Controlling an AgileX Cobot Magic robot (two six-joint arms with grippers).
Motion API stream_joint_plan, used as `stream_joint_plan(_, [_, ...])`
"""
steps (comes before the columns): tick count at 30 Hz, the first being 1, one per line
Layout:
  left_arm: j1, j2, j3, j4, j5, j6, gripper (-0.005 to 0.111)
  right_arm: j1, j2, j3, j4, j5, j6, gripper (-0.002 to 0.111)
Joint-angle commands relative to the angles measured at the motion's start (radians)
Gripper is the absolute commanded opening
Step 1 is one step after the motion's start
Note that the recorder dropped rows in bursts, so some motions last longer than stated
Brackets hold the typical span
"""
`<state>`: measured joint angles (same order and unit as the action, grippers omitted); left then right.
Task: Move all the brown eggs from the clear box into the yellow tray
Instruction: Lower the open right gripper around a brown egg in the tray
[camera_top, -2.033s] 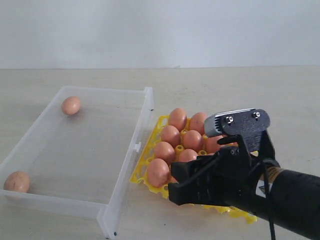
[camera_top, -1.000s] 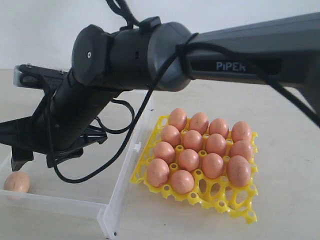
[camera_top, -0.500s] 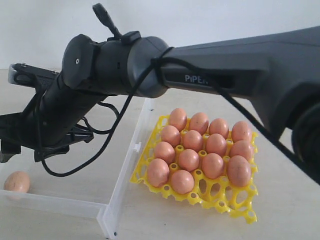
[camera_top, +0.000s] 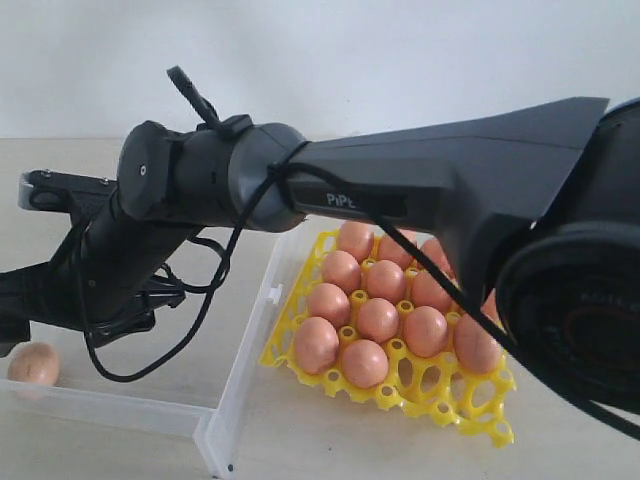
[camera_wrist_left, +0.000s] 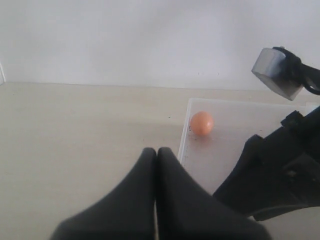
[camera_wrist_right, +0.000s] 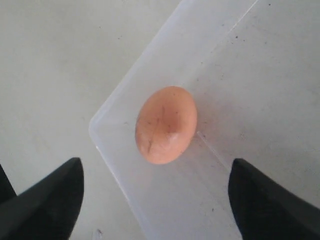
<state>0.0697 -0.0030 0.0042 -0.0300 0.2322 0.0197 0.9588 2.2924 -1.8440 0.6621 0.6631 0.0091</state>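
Two brown eggs remain in the clear box (camera_top: 232, 395), as far as I can see. One, the corner egg (camera_top: 33, 364), lies in the box's near-left corner, at abt 8 o'clock from the yellow tray (camera_top: 452, 408). The other egg (camera_wrist_left: 201, 123) shows only in the left wrist view, by another corner of the box and well apart from the right arm.

The right arm (camera_top: 420, 190) reaches across from 3 o'clock, over the tray's far side and into the space above the box. The right gripper (camera_top: 70, 330) hangs over the corner egg. In its wrist view the fingers (camera_wrist_right: 47, 200) are spread wide, one on each side of that egg and not touching it – nothing is held.

The left gripper (camera_wrist_left: 156, 156) is over bare table (camera_top: 300, 450) just beside the box, its fingers pressed together and empty.

The tray sits on the table at 3 o'clock of the box, just beside its long wall. Most cups hold brown eggs (camera_top: 365, 300), each upright. Approx. two cups on the near edge stand bare, and the arm hides the far-right cups, so I can't give an exact count.
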Motion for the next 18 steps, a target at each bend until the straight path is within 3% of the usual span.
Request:
stream_joint_plan(1, [0.001, 0.003, -0.004, -0.005, 0.0, 0.001, -0.004, 0.006, 0.013, -0.014, 0.004, -0.02, -0.009, 0.075])
stream_joint_plan(18, [0.001, 0.003, -0.004, -0.005, 0.0, 0.001, -0.004, 0.016, 0.038, -0.018, 0.017, -0.043, -0.009, 0.075])
